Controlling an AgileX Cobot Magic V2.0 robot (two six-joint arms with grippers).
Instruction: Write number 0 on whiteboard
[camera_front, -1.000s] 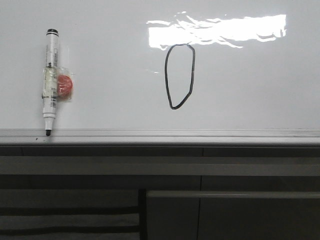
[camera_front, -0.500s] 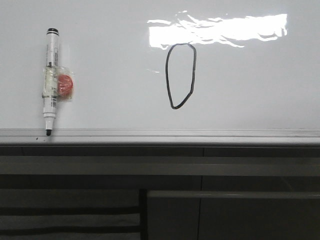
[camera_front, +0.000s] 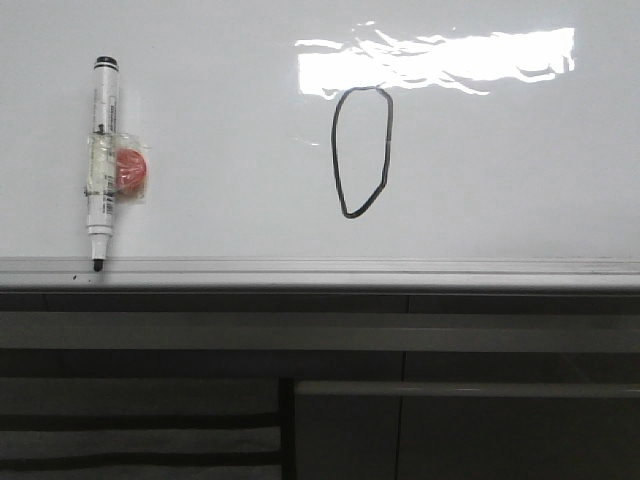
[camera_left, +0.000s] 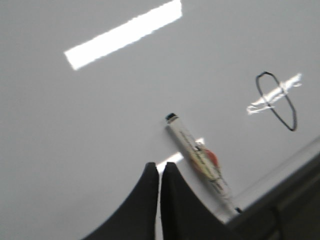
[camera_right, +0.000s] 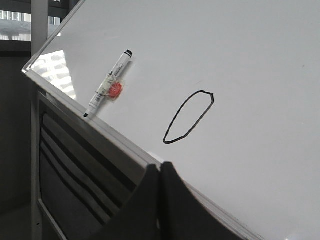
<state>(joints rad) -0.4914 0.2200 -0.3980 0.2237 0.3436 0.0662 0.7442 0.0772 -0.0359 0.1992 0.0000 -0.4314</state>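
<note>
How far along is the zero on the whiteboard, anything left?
Done: a closed black number 0 is on the whiteboard. In hand: nothing; the marker sits against the board, tip on the rail, and both grippers look shut and empty. Nothing appears left.

We see almost no change over the last second. The number 0 (camera_front: 362, 152) sits a hair further right on the whiteboard (camera_front: 200, 200) in the front view, as does the glare patch (camera_front: 436, 60); a slight camera shift is possible.

Dark grey panels (camera_front: 140, 430) below – horizontal bars – window (camera_right: 15, 22) beyond
</note>
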